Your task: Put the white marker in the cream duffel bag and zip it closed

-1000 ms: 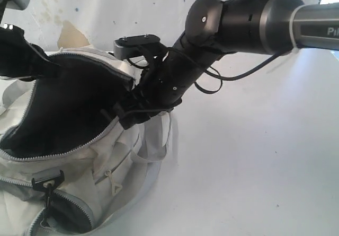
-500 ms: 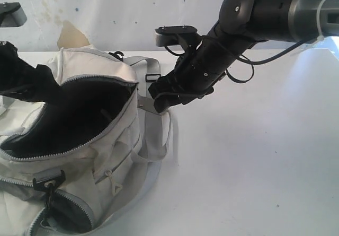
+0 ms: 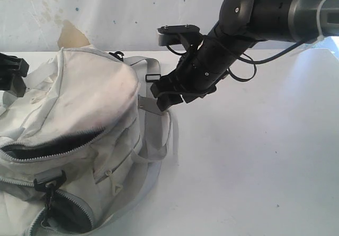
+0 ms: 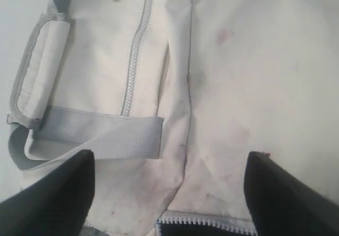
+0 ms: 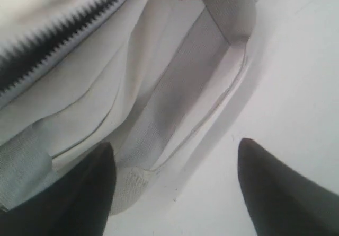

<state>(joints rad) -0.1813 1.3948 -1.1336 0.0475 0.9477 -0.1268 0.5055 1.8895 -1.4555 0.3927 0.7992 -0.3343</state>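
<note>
Well, no white marker shows (maybe it is inside). The cream duffel bag (image 3: 79,103) lies below the left gripper (image 4: 169,193) and beside the right gripper (image 5: 175,188), both spread apart and empty. Its zipper (image 3: 53,143) gapes, not zipped yet.

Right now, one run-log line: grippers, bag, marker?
left gripper: open, nothing held | right gripper: open, nothing held, by grey strap | cream duffel bag: main zipper open | white marker: not in view
</note>
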